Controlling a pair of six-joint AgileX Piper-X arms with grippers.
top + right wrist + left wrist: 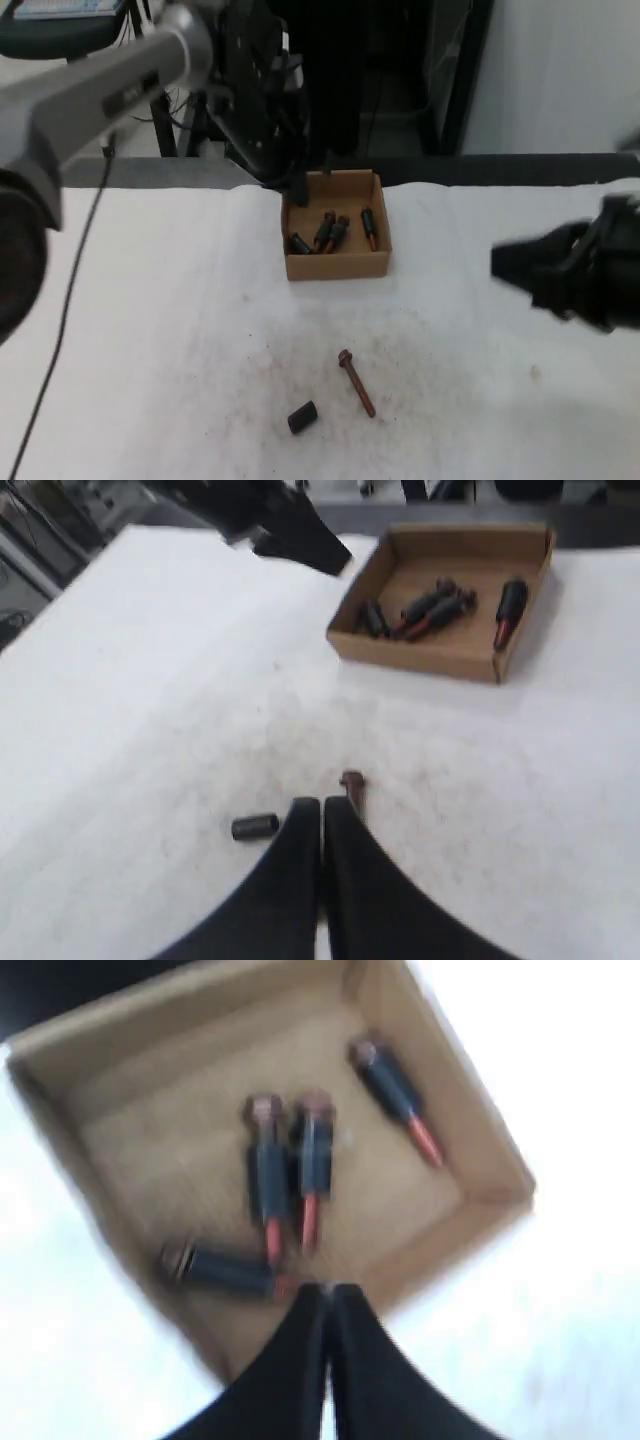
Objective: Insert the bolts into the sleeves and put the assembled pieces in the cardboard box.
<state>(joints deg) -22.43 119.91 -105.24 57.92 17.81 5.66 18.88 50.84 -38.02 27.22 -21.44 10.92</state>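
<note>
The left jaws are pressed together, tip against tip, and hang over one edge of the cardboard box (200, 1005), close to a corner of it in the high view. Just beyond their tips, on the box floor, lie four assembled pieces (268, 1175), each a dark sleeve with a bolt head at one end and a reddish shank poking out of the other. The nearest piece (222, 1268) lies crosswise right by the tips, two lie side by side a little farther off, and the last piece (392, 1095) lies alone by the wall farthest from the jaws. The right jaws are likewise closed on each other, high over the white tabletop (150, 350) and well apart from the box, which lies far ahead of them. Well below their tips lies a loose bolt (352, 783), its head showing and its shank hidden behind the jaws. A loose sleeve (255, 827) lies on its side far from the tips, near the bolt but not touching it, on a smudged patch of the tabletop
</note>
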